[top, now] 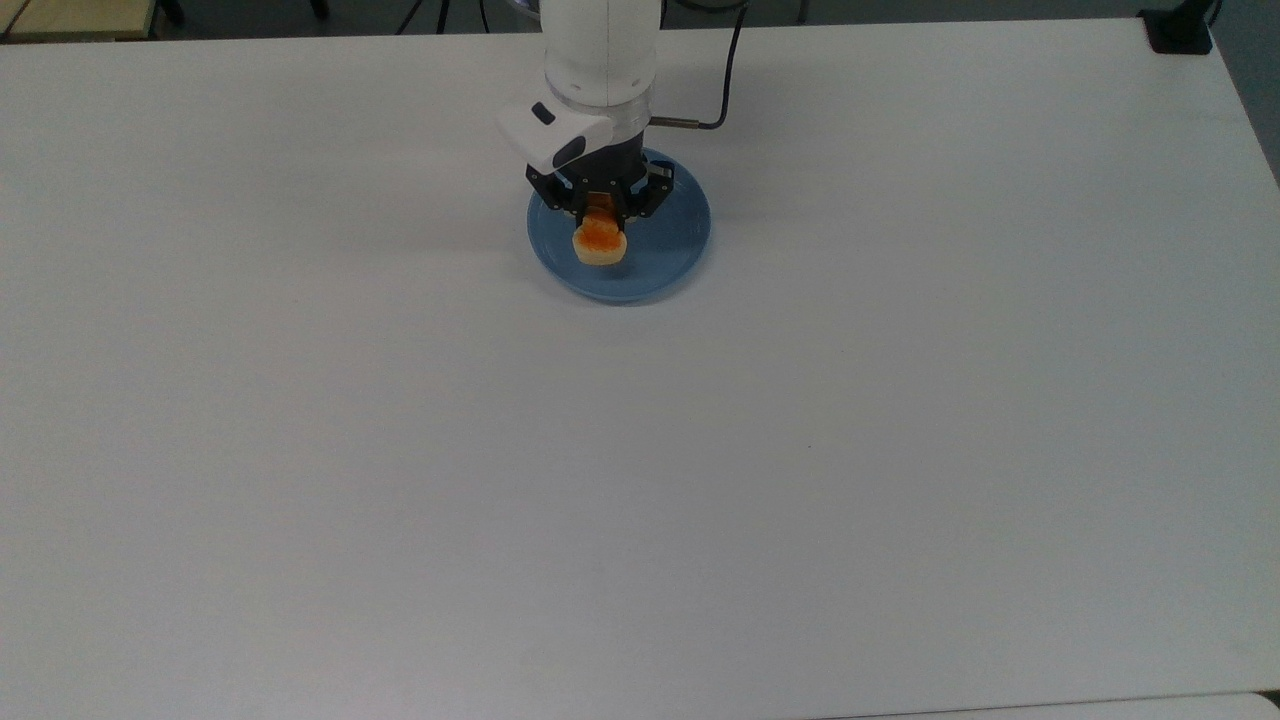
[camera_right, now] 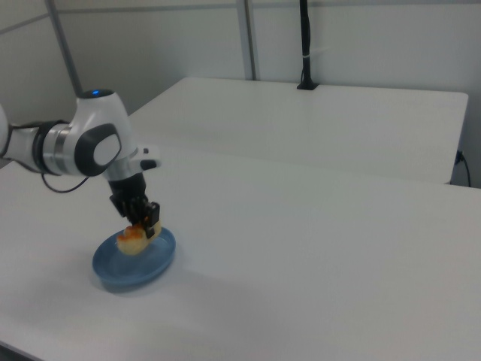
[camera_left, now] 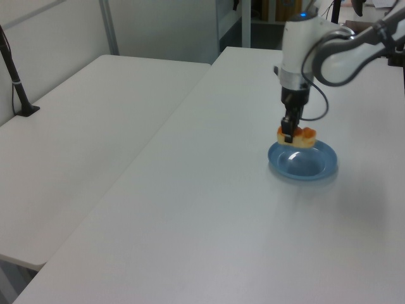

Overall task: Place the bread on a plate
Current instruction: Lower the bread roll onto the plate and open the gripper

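Bread (top: 598, 243), a small orange-glazed loaf with pale sides, hangs clamped in the black two-finger gripper (top: 600, 213) above the round light-blue plate (top: 672, 262); it looks light, probably soft, best gripped across its sides.

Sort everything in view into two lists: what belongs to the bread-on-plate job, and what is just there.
Part of the job:
- small oblong loaf with orange-brown glazed top, held above the plate
- round light blue glossy plate
- end effector, shut on the loaf

Just there:
- white table
- second white table beside it
- black pole at the far table's edge
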Tool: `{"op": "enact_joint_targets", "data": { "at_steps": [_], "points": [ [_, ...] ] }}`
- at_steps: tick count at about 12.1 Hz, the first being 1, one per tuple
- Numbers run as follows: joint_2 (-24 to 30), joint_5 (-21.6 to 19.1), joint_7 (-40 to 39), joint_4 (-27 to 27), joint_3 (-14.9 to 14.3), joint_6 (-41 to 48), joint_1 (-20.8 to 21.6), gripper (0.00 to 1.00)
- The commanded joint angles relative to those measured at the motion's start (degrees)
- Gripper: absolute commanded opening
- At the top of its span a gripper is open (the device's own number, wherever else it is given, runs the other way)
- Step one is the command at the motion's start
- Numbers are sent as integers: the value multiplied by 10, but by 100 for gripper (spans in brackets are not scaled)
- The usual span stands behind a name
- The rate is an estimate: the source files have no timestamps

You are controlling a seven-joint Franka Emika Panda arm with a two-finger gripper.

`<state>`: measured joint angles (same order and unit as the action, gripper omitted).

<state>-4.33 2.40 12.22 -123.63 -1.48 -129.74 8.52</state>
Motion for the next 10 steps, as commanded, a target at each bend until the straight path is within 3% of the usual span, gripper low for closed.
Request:
{"op": "enact_joint_targets", "data": {
  "at_steps": [1, 5, 7, 10],
  "points": [
    [31, 3, -1, -71, -5, -59, 25, 39],
    [5, 4, 18, -71, -5, -100, 27, 40],
    [-7, 11, 14, -67, -5, -101, 27, 56],
    [-3, 17, 13, -56, -5, -87, 26, 90]
  ]
}}
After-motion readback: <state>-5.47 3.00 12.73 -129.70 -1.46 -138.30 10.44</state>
